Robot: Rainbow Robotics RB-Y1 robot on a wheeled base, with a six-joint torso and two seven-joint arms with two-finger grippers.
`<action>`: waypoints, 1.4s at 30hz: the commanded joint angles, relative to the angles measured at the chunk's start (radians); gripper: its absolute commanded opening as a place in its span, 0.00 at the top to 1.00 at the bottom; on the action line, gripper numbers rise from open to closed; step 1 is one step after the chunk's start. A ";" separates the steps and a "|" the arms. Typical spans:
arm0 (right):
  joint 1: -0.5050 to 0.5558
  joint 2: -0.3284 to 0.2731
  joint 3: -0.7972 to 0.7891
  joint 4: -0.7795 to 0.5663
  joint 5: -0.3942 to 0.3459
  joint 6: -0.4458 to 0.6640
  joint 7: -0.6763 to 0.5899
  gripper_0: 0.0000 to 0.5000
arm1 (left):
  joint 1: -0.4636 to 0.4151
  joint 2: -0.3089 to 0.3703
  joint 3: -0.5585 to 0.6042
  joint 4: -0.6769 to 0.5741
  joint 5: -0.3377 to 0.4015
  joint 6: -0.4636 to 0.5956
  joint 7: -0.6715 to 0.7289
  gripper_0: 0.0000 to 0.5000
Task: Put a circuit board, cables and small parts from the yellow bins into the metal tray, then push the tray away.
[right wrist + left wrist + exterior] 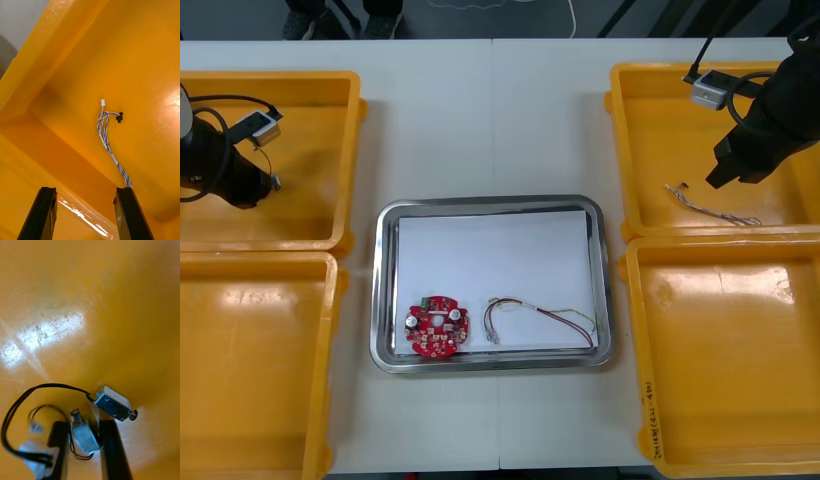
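Right end effector [86, 189] hangs wide open over the blue-white cable [106, 140] in the far right bin [650, 150]; best to drop astride its twisted middle, then pinch. Left end effector [84, 425], in the far left bin [300, 200], is narrowed on a small metal part [85, 437].

Right jaws apart over yellow plastic bin [142, 45] floor. Twisted blue-and-white cable [106, 142] lies beyond them: white plug [102, 102] at far end, small black piece [119, 117] just beside, near end at one jaw.

Black arms [220, 170] [770, 120], grey wrist boxes [708, 90], black cables [702, 55], left hand [84, 423] and right hand [85, 189] flat-fingered, black
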 commanded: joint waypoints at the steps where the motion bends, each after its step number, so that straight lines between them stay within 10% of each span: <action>1: -0.036 -0.041 -0.024 0.022 0.019 -0.055 0.062 0.10 | 0.009 -0.031 -0.008 -0.005 -0.013 -0.012 -0.016 1.00; 17: 0.068 -0.035 0.025 0.030 0.040 -0.247 0.145 0.10 | -0.002 0.014 0.136 -0.100 -0.010 0.227 0.020 1.00; 42: 0.154 -0.027 0.130 0.030 0.089 -0.381 0.149 0.10 | -0.049 0.103 0.199 -0.506 0.033 0.677 0.610 1.00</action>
